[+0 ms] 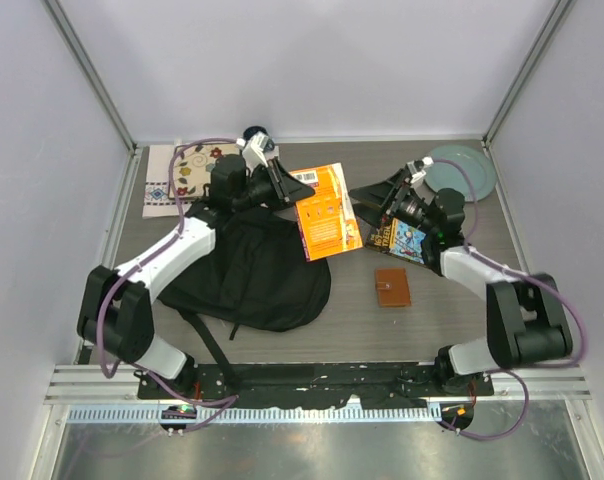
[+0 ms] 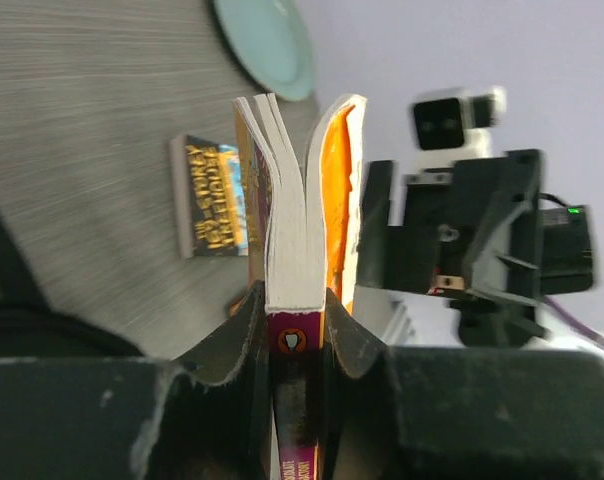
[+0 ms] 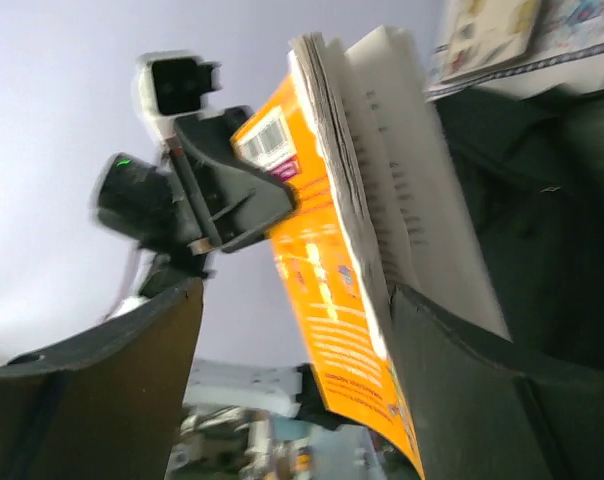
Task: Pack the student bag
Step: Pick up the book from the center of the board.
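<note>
Left gripper [image 2: 292, 305], closest to its own lens: jaws clamped on the spine end of the orange book [image 2: 300, 190], pages fanning loose above the grip. The book is off the table, short side running straight out from the fingers, away from the wrist. Right gripper [image 1: 370, 205] sits opposite, at the book's far edge. Its jaws are spread wide with the book standing between them and one finger [image 3: 462, 400] close by the pages; no grip. The book hangs from the left gripper alone.

Bag [image 1: 252, 270]: behind and below the left gripper, back toward the arm bases, slumped flat under the left forearm. The left arm is clearly nearer; the right gripper is well off to the bag's side. My judgement: the book has to come back toward the wrist and down. The bag's opening is not made out.

Count, near to far:
- one bag
- one small brown wallet-like piece [image 1: 392, 287]
- two sure books: the orange one held, a second book [image 1: 402, 240] on the table under the right gripper
- one patterned flat piece [image 1: 177, 178] beside the left gripper, book or mat unclear
- one plate [image 1: 462, 170] beyond the right gripper
</note>
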